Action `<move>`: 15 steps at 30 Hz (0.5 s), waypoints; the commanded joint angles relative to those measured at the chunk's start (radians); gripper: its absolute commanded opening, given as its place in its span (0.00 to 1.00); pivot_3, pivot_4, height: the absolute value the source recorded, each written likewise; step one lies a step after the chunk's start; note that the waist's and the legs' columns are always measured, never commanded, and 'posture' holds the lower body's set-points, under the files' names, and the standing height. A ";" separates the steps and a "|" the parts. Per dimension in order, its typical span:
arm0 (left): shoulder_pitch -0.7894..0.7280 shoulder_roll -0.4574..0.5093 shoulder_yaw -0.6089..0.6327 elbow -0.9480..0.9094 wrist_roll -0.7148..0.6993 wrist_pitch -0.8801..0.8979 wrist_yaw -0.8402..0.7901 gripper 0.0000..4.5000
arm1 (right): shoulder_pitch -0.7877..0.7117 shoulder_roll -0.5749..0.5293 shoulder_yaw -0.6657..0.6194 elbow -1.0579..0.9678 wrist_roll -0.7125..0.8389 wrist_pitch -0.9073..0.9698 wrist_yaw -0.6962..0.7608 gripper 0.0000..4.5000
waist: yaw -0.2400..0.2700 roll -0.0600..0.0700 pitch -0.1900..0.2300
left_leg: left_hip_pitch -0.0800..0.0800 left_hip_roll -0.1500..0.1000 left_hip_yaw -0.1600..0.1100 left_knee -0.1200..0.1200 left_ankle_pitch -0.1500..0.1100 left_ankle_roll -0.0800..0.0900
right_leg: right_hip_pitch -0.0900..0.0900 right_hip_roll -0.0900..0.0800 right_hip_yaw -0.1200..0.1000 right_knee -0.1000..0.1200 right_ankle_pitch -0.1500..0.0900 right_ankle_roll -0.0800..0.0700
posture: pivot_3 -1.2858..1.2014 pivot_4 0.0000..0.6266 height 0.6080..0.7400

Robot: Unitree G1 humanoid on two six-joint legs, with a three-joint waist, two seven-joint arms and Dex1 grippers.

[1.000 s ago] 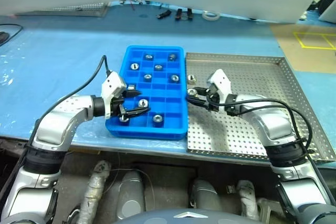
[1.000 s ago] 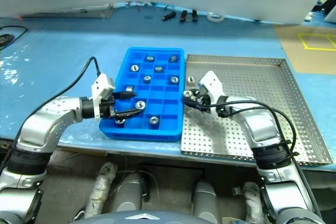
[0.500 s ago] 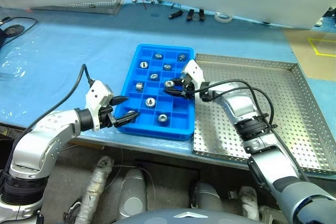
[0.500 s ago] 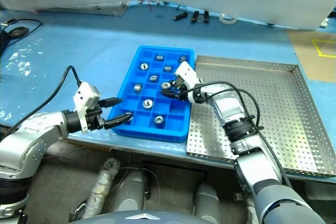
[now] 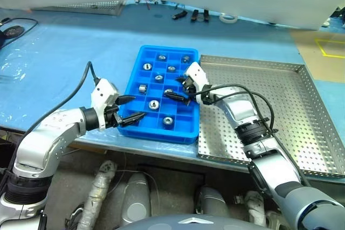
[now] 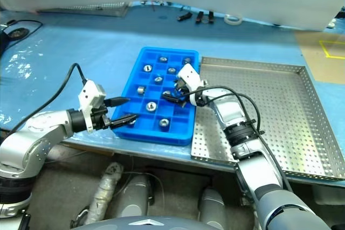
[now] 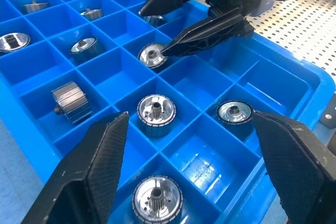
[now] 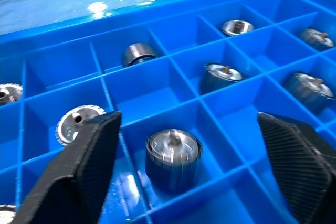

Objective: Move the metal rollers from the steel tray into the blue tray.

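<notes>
Left eye view: blue tabletop (image 5: 64, 52); both pincers, left (image 5: 131, 108), right (image 5: 177, 91), spread.

Both arms reach inward, fingers (image 7: 107, 167) of each spread apart.

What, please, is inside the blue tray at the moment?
The blue tray holds metal rollers, one per compartment, many compartments bare. The right gripper hovers open-jawed over one, covering some cells.

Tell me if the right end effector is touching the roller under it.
Apart. In the right wrist view the roller sits alone in its blue tray compartment, between the open fingers of the right end effector, clear of both.
</notes>
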 commanded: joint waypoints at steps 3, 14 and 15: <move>-0.066 0.010 -0.039 0.051 0.011 -0.046 -0.045 0.89 | 0.005 -0.002 -0.070 -0.073 0.010 0.009 -0.080 0.99 | -0.004 0.000 0.000 | 0.000 0.001 0.000 0.000 0.001 -0.001 | 0.000 0.001 0.000 0.000 0.000 0.000 | 0.57 0.24 1.00; -0.220 -0.058 -0.154 0.227 0.065 -0.146 -0.114 0.89 | -0.025 -0.001 -0.252 -0.074 0.011 0.034 -0.335 0.99 | -0.032 0.000 0.000 | 0.000 0.000 0.000 0.000 0.001 -0.002 | 0.000 0.002 0.001 0.001 0.000 0.000 | 0.53 0.24 1.00; -0.224 -0.060 -0.159 0.234 0.068 -0.151 -0.118 0.89 | -0.028 -0.001 -0.261 -0.066 0.009 0.043 -0.356 0.99 | -0.035 0.000 0.000 | 0.000 0.000 0.000 0.000 0.001 -0.002 | 0.000 0.002 0.002 0.001 0.000 0.000 | 0.53 0.24 1.00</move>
